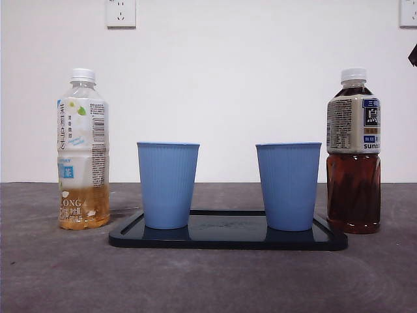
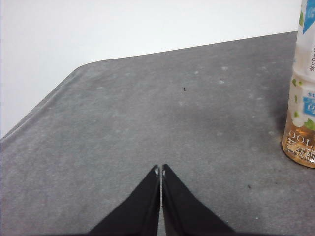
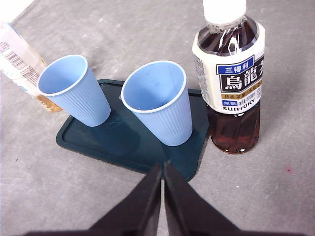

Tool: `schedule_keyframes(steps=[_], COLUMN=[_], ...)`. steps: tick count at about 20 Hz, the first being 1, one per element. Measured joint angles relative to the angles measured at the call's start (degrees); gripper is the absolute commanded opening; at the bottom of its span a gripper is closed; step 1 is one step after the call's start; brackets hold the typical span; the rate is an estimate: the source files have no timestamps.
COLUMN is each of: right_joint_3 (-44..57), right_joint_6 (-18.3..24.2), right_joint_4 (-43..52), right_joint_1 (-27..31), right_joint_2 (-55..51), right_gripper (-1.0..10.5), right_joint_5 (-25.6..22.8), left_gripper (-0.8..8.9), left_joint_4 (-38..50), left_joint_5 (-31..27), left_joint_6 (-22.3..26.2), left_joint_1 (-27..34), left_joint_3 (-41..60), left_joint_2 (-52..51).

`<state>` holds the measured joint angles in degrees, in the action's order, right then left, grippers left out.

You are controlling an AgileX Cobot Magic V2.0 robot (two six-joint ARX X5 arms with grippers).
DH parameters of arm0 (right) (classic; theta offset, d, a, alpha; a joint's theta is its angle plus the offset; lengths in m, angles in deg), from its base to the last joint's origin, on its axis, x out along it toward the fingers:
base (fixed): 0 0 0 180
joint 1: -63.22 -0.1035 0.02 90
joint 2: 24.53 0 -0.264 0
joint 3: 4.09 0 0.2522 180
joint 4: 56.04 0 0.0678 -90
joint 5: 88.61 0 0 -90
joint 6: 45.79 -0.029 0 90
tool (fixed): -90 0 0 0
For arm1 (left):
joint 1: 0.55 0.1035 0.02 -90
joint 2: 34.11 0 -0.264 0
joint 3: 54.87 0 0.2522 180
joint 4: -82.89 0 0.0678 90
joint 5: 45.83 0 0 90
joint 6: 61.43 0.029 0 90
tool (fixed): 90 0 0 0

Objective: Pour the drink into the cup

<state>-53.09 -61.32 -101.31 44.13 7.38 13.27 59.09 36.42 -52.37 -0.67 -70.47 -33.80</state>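
Item: dark oolong tea in a clear plastic bottle with white cap [image 3: 230, 78], nearly full, capped, standing upright on the grey table [image 1: 52, 274] just beside one short end of the dark rectangular tray [image 1: 228, 238].

Item: two empty ribbed light-blue plastic cups, one [image 3: 160, 103] next to the dark bottle, the other [image 3: 74, 91] near the tray's far end; both upright on the tray.

Item: pale tea bottle, mostly empty, white cap [image 1: 83, 150], upright beyond the tray's other end.

Right gripper [image 3: 163, 169]: jaws pressed together, holding nothing, poised above the tray's near edge. The dark bottle lies close, ahead and to one side, long axis vertical; this arm is judged nearer.

Left gripper [image 2: 160, 170]: jaws closed, empty, over bare table with the pale bottle off to one side.
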Motion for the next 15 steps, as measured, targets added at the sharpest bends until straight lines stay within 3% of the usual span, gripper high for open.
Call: schedule_keyframes(steps=[15], right_joint_3=[0.0], right_joint_6=[0.1], right_joint_4=[2.0], right_joint_1=[0.0], right_joint_2=[0.0], right_gripper=[0.1], right_joint_5=[-0.1], left_gripper=[0.07], left_joint_4=[0.0], left_joint_5=[0.0], left_joint_6=[-0.6], left_joint_1=[0.0], left_joint_3=[0.0], left_joint_2=[0.0])
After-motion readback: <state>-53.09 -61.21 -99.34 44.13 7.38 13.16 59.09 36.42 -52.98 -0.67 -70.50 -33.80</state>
